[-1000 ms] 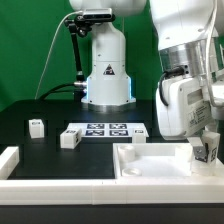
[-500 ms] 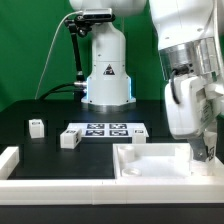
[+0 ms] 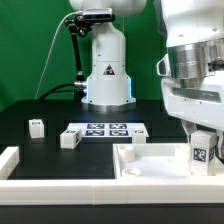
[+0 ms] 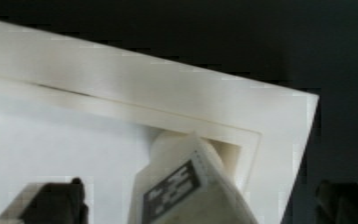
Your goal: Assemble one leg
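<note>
A white leg [image 3: 203, 153] with a black-and-white tag stands upright in the corner of the large white rimmed panel [image 3: 150, 163] at the exterior view's right. My gripper [image 3: 203, 146] hangs straight over it, one finger on each side. In the wrist view the leg [image 4: 190, 185] sits in the panel's corner [image 4: 247, 110]. It lies between the two dark fingertips [image 4: 51, 203], with a gap showing on each side. The gripper [image 4: 197, 206] is open around the leg. Three more legs lie on the black table, one [image 3: 36, 126] far off, one [image 3: 69, 139] and one [image 3: 137, 137] by the board.
The marker board [image 3: 105, 130] lies in the middle of the table, in front of the arm's white base [image 3: 105, 70]. A white bracket-like part [image 3: 8, 160] lies at the exterior view's left front. A low white wall [image 3: 100, 187] runs along the front edge.
The hand has turned about its vertical axis over the panel's corner. The leg's tag now faces the exterior camera. The leg stays in the same corner.
</note>
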{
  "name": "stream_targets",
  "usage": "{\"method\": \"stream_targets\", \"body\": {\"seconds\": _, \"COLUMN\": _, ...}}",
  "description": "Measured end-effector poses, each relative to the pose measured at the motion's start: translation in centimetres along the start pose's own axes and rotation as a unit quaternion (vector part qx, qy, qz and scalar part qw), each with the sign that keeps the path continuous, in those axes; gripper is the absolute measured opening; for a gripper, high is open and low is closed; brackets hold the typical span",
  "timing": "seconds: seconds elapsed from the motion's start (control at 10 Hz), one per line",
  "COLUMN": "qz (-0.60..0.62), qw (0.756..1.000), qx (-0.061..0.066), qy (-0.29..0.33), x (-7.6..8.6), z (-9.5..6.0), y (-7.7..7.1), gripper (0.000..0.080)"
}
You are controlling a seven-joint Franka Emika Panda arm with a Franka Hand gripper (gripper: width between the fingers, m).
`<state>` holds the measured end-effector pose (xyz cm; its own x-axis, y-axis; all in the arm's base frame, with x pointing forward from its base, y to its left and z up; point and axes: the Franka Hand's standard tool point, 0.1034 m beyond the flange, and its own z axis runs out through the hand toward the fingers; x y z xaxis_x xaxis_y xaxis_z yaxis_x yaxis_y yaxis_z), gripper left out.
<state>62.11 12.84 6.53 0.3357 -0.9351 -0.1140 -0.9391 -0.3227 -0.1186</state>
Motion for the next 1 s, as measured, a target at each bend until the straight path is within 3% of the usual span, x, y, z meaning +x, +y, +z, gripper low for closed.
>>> {"method": "stream_targets", "body": {"seconds": 0.3, "qz": -0.200, "qw": 0.980, "qx": -0.014, "qy": 0.019, "x": 0.28, "z": -0.24, "y": -0.36, "gripper": 0.0649}}
{"method": "stream_targets", "body": {"seconds": 0.7, "qz": -0.408, "qw": 0.912, "qx": -0.027, "qy": 0.028, "x": 0.93, "z": -0.45, "y": -0.45, "gripper": 0.0649}}
{"method": "stream_targets", "body": {"seconds": 0.8, "qz": -0.400, "qw": 0.916, "qx": -0.027, "qy": 0.028, "x": 0.92, "z": -0.45, "y": -0.45, "gripper": 0.0649}}
{"method": "stream_targets", "body": {"seconds": 1.0, "qz": -0.399, "qw": 0.916, "qx": -0.027, "qy": 0.028, "x": 0.95, "z": -0.45, "y": -0.45, "gripper": 0.0355}}
